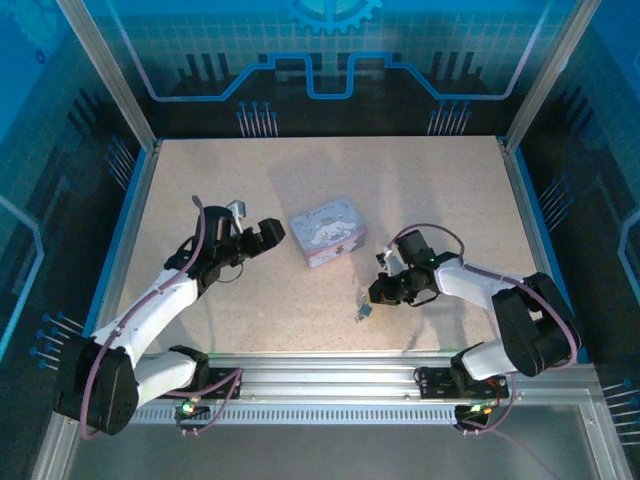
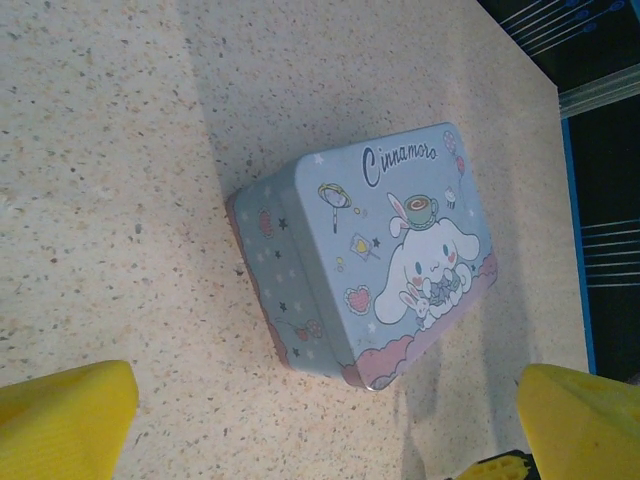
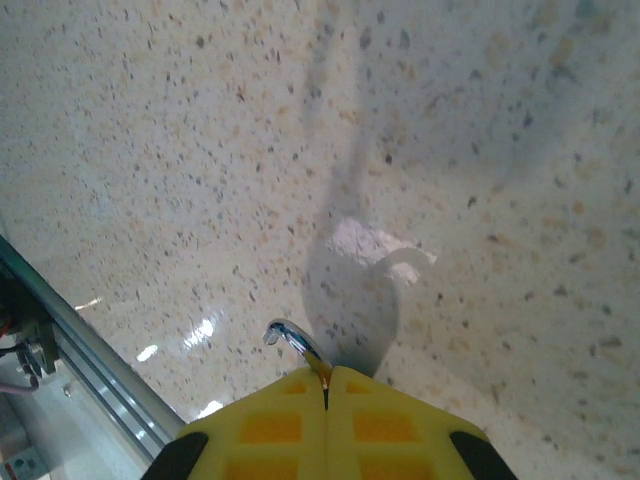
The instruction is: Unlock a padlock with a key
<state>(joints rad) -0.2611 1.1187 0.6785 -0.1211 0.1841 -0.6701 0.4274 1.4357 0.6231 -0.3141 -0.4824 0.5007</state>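
Right wrist: key [image 3: 291, 339] (in right tool [image 3: 326, 372])

Straight ahead of you a pastel blue Cinnamoroll tin [image 2: 380, 250] lies flat on the speckled beige table [image 2: 120, 150], lid closed, turned at a slant so one rounded corner points toward the camera. Its lid shows the lettering "Cinnamoro", a white long-eared cartoon dog and a pink cloud border, and its side wall carries small stars and strawberries. Your left gripper [image 2: 320, 440] is spread wide, one yellow fingertip [image 2: 65, 420] in the lower left corner and the other [image 2: 580, 420] in the lower right, both clear of the tin, and a blue strip [image 2: 572, 200] edges the table at the right.
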